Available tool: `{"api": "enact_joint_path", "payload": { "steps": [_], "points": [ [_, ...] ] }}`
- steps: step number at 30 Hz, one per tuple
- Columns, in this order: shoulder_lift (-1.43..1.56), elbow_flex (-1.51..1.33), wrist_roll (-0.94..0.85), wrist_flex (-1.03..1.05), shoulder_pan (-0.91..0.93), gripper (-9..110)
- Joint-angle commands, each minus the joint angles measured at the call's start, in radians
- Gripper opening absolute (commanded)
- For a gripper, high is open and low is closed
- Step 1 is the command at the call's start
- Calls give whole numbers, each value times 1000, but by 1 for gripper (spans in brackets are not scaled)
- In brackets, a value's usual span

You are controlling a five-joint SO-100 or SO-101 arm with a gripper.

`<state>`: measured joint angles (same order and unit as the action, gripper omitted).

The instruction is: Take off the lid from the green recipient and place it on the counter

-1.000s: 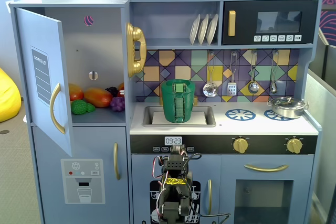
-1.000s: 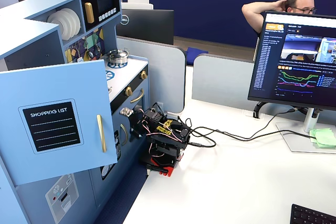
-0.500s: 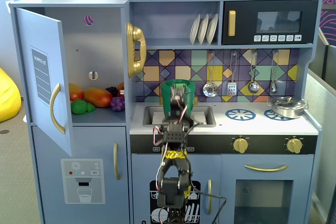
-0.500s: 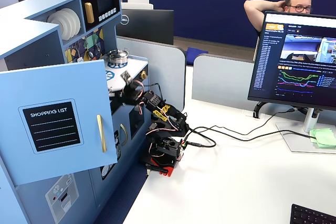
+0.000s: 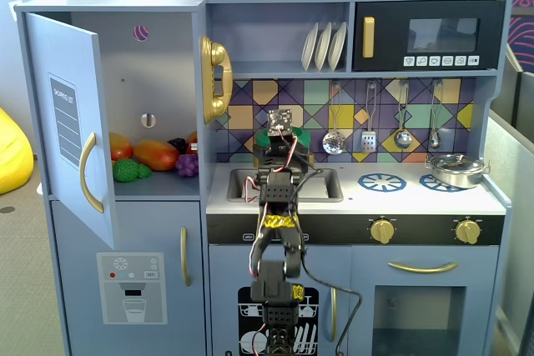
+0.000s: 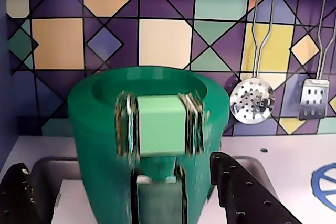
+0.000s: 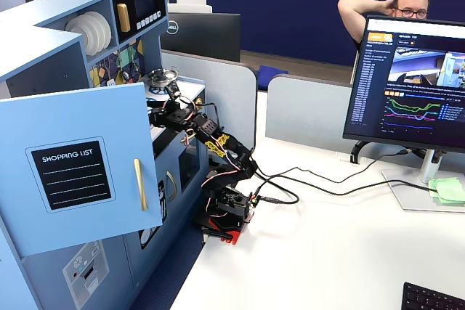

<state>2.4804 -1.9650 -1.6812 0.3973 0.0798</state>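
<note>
The green recipient point(image 6: 105, 129) stands in the sink. Its top shows a recessed green surface point(image 6: 147, 83) inside the rim, which I take for the lid; no knob shows at its centre. A light-green square block point(image 6: 160, 125) sits on the pot's near side between ribbed strips. My gripper point(image 6: 119, 163) is open wide, with one black finger on each side of the pot, low and nearer the camera; I cannot tell whether they touch it. In a fixed view the arm covers most of the pot point(image 5: 265, 136).
The recessed sink point(image 5: 321, 185) lies under the gripper. A silver pan point(image 5: 455, 171) sits on the right burner, and a blue burner ring point(image 5: 382, 181) is bare. Utensils point(image 6: 252, 98) hang on the tiled wall. The fridge door point(image 5: 67, 122) stands open at left.
</note>
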Motion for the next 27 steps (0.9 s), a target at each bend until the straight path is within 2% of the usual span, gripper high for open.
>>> {"api": "enact_joint_path", "payload": {
  "steps": [1, 19, 22, 27],
  "points": [
    [-89, 118, -18, -52, 25, 39],
    [-334, 316, -6, -95, 14, 33],
    [-334, 316, 8, -92, -3, 28],
    [-336, 316, 51, -89, -40, 12]
  ]
}}
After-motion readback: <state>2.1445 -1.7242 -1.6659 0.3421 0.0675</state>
